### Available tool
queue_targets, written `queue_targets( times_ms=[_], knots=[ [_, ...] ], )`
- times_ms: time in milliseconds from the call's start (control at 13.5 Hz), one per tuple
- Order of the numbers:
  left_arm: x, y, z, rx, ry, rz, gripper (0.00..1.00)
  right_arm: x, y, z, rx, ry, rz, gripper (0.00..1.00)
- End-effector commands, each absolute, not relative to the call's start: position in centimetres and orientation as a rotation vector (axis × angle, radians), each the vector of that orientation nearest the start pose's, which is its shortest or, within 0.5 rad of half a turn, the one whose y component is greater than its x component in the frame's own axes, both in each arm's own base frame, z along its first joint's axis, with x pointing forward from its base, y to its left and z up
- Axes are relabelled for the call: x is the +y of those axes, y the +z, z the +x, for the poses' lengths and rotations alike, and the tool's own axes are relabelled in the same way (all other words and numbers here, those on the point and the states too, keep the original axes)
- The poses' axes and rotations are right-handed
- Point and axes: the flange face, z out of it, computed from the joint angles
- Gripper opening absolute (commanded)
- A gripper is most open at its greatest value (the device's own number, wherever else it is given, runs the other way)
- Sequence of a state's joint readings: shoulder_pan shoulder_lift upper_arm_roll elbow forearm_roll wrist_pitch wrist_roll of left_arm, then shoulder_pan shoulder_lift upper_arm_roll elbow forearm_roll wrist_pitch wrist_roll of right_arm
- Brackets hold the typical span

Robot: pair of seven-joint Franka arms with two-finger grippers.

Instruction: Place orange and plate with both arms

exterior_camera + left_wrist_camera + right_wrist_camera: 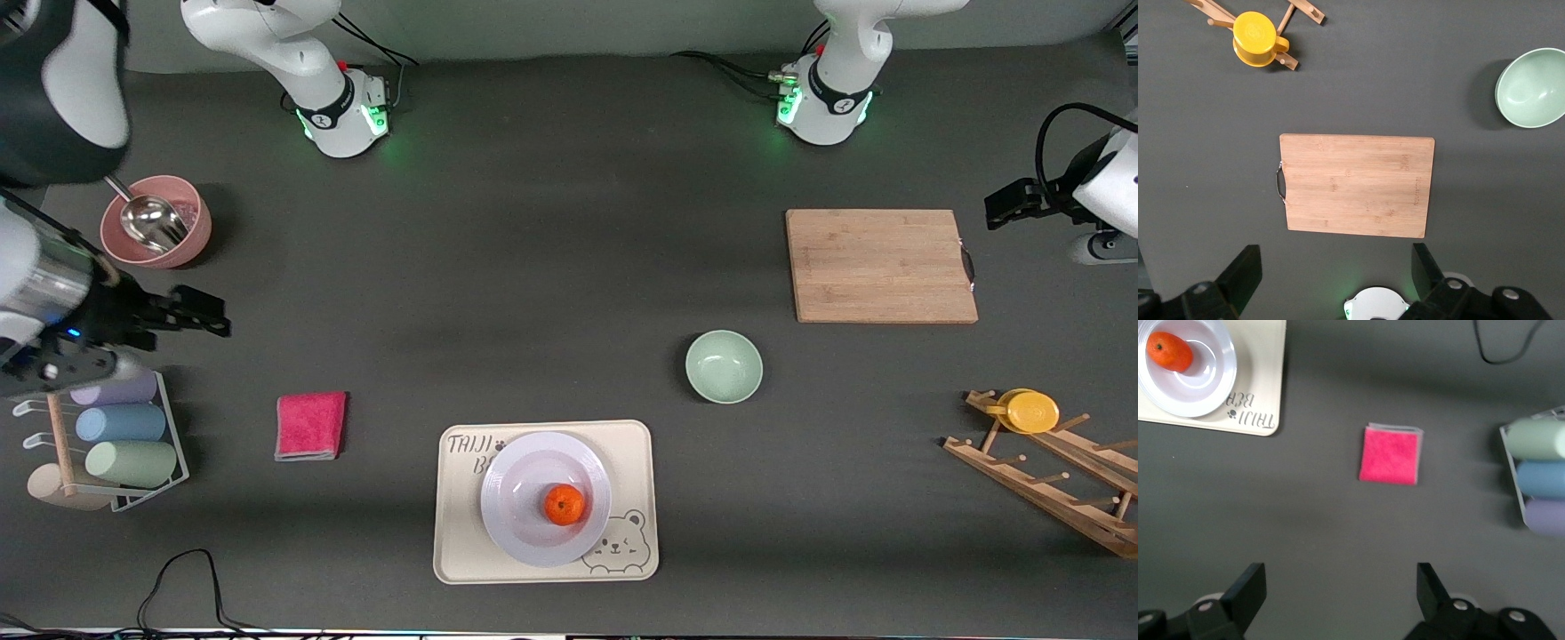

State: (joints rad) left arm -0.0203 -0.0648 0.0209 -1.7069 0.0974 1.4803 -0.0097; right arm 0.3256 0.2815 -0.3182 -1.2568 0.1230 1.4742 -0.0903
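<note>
Both hands open, orange point(564, 505) on plate point(518, 524)

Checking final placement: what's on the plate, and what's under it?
The orange sits in the plate, which rests on the tray. The plate hides part of the tray's lettering.

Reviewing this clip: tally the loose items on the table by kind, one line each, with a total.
Fruit: 1, the orange
Plates: 1, the plate
Trays: 1, beige tray
Bowls: 2, green bowl, pink bowl
Cloths: 1, pink cloth
Cutting boards: 1, board
Racks: 2, cup rack, wooden rack
Total: 9
</note>
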Motion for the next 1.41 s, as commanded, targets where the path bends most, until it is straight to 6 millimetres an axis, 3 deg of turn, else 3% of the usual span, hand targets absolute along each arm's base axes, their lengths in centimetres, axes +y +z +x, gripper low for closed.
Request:
queue_targets(
  times_ms=[0, 148, 222, 444, 667, 1333],
  knots=[
    [1.2, 58.8, 51.4, -0.026, 0.279, -3.020, 1.00, 2.3, 61.2, 59.7, -0.097, 0.136, -3.107, 1.00],
    [1.1, 59.0, 51.3, -0.027, 0.277, -3.019, 1.00, -0.2, 60.2, 58.7, -0.044, 0.155, -3.084, 1.00],
    [1.1, 59.1, 51.3, -0.027, 0.275, -3.021, 1.00, -0.3, 59.6, 58.7, -0.049, 0.137, -3.071, 1.00],
    [1.3, 59.4, 51.4, -0.032, 0.266, -3.026, 1.00, 1.4, 57.9, 57.0, -0.082, 0.115, -3.110, 1.00],
    [1.2, 59.4, 51.4, -0.032, 0.269, -3.027, 1.00, 1.3, 56.9, 54.6, -0.074, 0.060, -3.118, 1.00],
    [1.2, 59.5, 51.3, -0.030, 0.271, -3.025, 1.00, 1.4, 57.9, 55.6, -0.098, 0.019, -3.171, 1.00]
  ],
)
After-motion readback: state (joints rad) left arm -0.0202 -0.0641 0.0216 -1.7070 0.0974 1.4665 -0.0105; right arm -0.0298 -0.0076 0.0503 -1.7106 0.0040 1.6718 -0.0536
